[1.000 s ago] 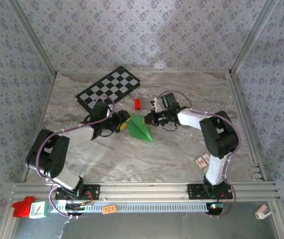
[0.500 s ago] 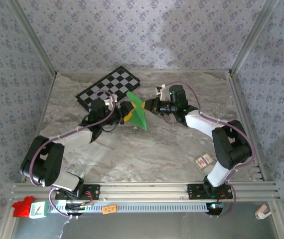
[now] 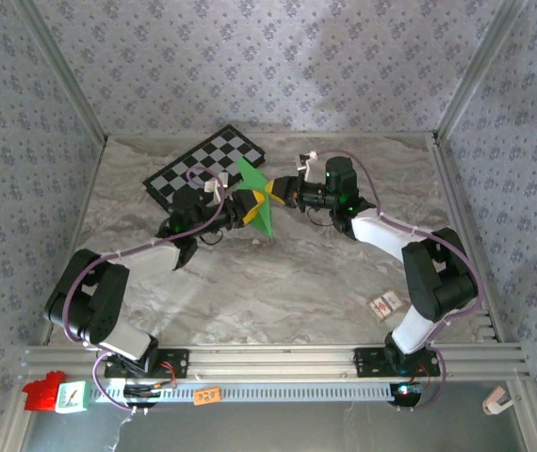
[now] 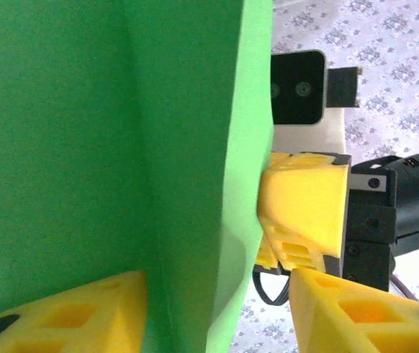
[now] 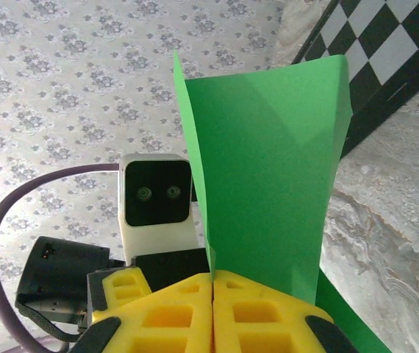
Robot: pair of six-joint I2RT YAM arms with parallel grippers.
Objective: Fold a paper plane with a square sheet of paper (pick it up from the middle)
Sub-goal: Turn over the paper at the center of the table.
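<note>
Fingers of the right claw are pressed flat together, pinching the bottom of the green paper. The paper rises from them as a folded, creased panel, held up off the table. Seen from above, that claw reaches in from 3 o'clock of the paper and the left claw from 8 o'clock. The left claw's two yellow fingers stand apart, straddling the paper's edge. One sits close on the sheet's face, whether touching I can't tell. The other has clear space between it and the paper, so nothing is gripped there. The sheet stands between the two claws and hides part of the right one from the left wrist. At 10 o'clock of the paper, just behind it, a checkered board lies on the marble table. Well away at 4 o'clock, by the right arm, sits a small card.
</note>
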